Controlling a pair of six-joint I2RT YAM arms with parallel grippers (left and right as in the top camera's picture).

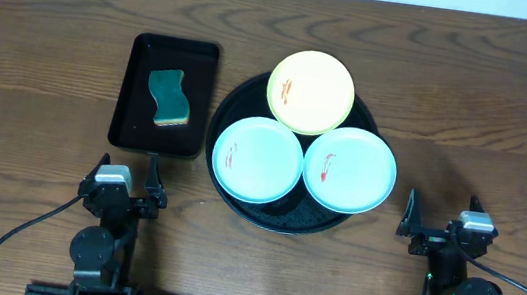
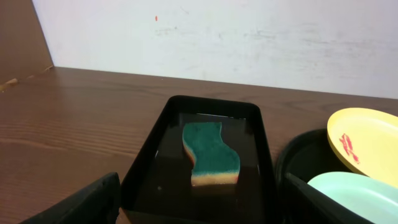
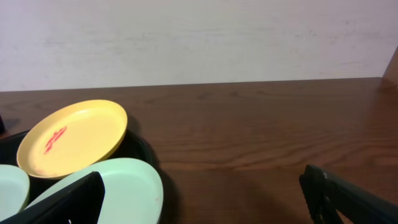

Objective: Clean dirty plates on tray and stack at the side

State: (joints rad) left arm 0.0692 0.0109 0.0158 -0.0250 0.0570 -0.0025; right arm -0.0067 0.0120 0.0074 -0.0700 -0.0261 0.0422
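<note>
Large round black tray (image 1: 280,214), mid-table: small yellow plate (image 1: 310,93) and two mint-blue plates (image 1: 258,160), all smeared red-orange. Left gripper (image 1: 126,176) and right gripper (image 1: 441,222), near edge, both spread.

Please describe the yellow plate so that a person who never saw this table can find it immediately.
Find the large round black tray in the middle of the wooden table. Three small plates lie on it; the yellow plate is the topmost in the overhead view. The other two plates are pale mint-blue.
</note>
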